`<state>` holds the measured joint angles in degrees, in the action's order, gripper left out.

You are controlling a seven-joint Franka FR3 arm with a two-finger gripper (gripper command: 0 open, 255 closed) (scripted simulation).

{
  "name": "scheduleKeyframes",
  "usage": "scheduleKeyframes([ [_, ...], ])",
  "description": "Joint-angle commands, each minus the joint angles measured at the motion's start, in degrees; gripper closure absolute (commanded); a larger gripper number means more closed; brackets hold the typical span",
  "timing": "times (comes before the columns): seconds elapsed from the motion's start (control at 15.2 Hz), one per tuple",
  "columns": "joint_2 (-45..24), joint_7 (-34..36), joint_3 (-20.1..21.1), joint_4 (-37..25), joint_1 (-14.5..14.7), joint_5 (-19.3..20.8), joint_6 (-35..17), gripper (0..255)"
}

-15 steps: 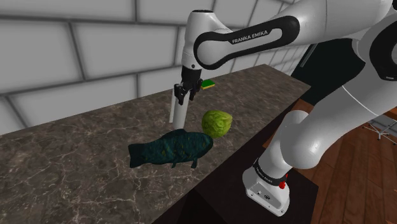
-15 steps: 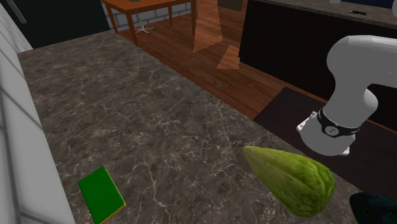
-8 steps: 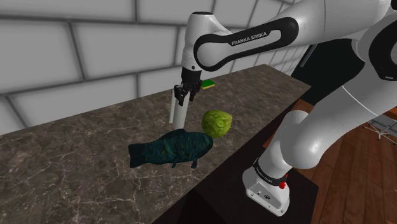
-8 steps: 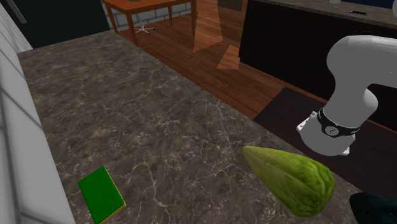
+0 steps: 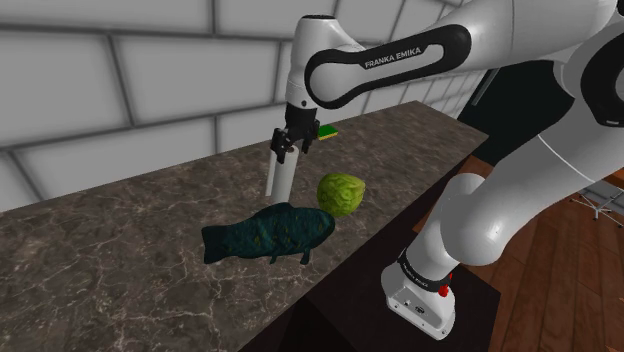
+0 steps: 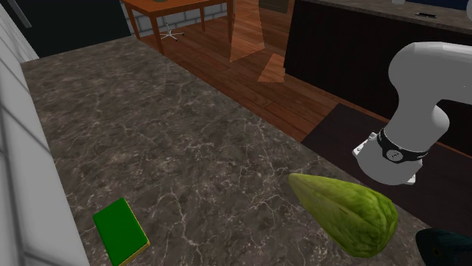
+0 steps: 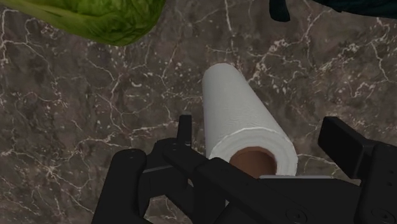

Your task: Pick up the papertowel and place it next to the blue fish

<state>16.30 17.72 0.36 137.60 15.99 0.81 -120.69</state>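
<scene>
End effector [image 5: 287,147] was open around the papertowel [image 7: 238,111] near its upper end, one black finger [image 7: 184,130] on each side. Wrist view showed the brown core end tucked up against the hand. The nearer finger stood just off the roll. A sliver of table [image 5: 120,260] showed between the roll and the other finger, so that side wasn't touching either.

The roll was white and stood on the table under the hand in the shoulder view. Its lower end was hidden behind the blue fish [image 5: 268,232].

In the shoulder view the roll sat just behind the fish's mid-body, on the wall side. A green leafy head [image 5: 342,192] lay just to the right of it in that view, close to the fish's front end. In the wrist view the roll's far end was near both the fish and the green head but apart from each.

A flat green sponge [image 6: 119,230] with a yellow edge lay further along the table by the wall [image 5: 100,90], well apart from the rest. The table was dark veined stone and the wall was pale blocks.

The white arm [image 5: 390,60] came in from the shoulder view's right, marked FRANKA EMIKA, with its base on the dark stand [image 6: 454,189]. There was wood floor [image 6: 249,75] beyond the table edge.
</scene>
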Motion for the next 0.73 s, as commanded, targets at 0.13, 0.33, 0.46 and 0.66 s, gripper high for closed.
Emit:
scheduleKeyframes([
  [0.13, 2.3, 0.0, 0.1, -4.5, 0.1, -0.1, 6.8, 0],
  [0.33, 2.3, 0.0, 0.1, -4.5, 0.1, -0.1, 6.8, 0],
  [0.46, 2.3, 0.0, 0.1, -4.5, 0.1, -0.1, 6.8, 0],
  [0.66, 2.3, 0.0, 0.1, -4.5, 0.1, -0.1, 6.8, 0],
])
